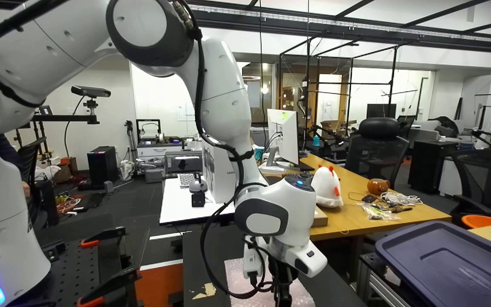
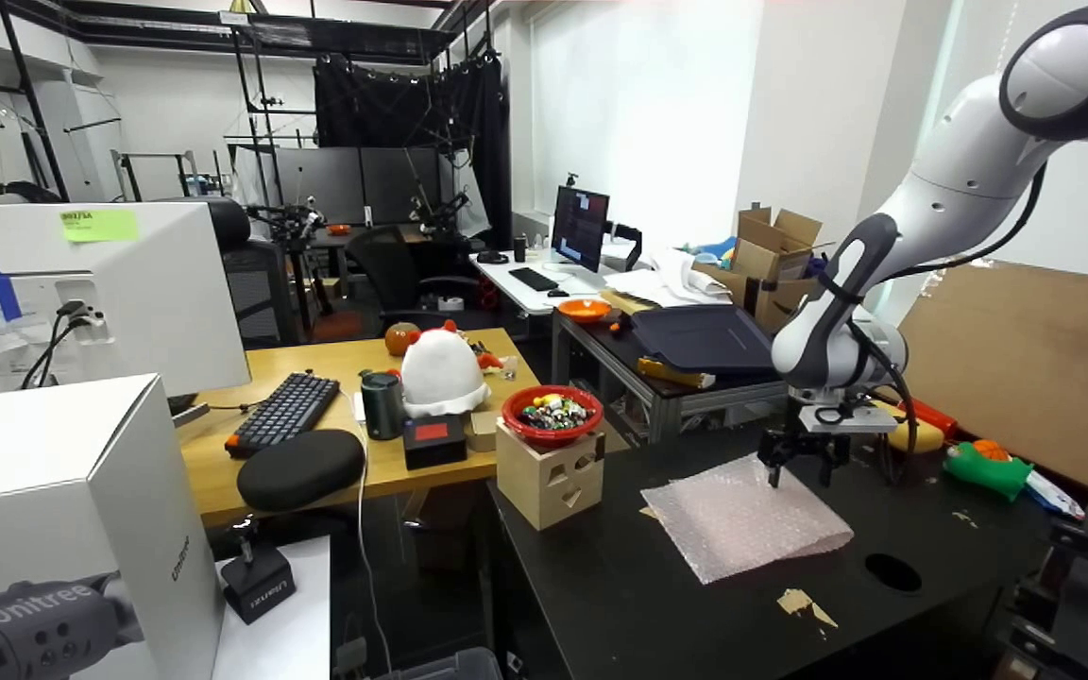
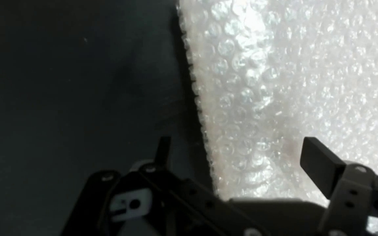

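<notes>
The bubble wrap [image 3: 290,98] is laid out flat on the black surface [image 3: 77,98], its edge framed between the fingers [image 3: 322,167], spread wide apart! One is poised over the wrap, the other over the surface alongside; nothing is clamped, and whether the wrap is touched cannot be told. Farther out, in an exterior view, a torn tan scrap [image 2: 794,600] is spotted just beside it, a red bowl [image 2: 544,437] is carried by a wooden box [image 2: 530,482], and across the wrap a green object [image 2: 983,470] is glimpsed.
</notes>
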Motion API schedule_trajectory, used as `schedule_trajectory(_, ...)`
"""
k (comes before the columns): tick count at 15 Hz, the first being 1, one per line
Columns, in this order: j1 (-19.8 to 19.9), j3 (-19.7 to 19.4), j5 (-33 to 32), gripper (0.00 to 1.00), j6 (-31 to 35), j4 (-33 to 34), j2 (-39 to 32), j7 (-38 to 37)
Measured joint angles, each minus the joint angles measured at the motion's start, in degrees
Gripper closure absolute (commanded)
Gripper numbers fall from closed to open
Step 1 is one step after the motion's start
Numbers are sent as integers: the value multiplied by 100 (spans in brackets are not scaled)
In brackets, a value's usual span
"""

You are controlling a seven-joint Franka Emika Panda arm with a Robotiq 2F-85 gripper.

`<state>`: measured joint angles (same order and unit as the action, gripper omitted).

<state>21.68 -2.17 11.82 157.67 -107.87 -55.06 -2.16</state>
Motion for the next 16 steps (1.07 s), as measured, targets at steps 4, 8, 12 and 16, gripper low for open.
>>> schedule_trajectory(4, 619, 636, 14, 0, 651, -251, 0, 907)
schedule_trajectory(8, 1105, 1109, 6, 0, 861, -419, -1, 1513)
schedule_trajectory(12, 1409, 1342, 3, 0, 862, -477, -28, 1728)
schedule_trajectory(16, 1650, 1505, -3, 0, 862, -489, -115, 1861)
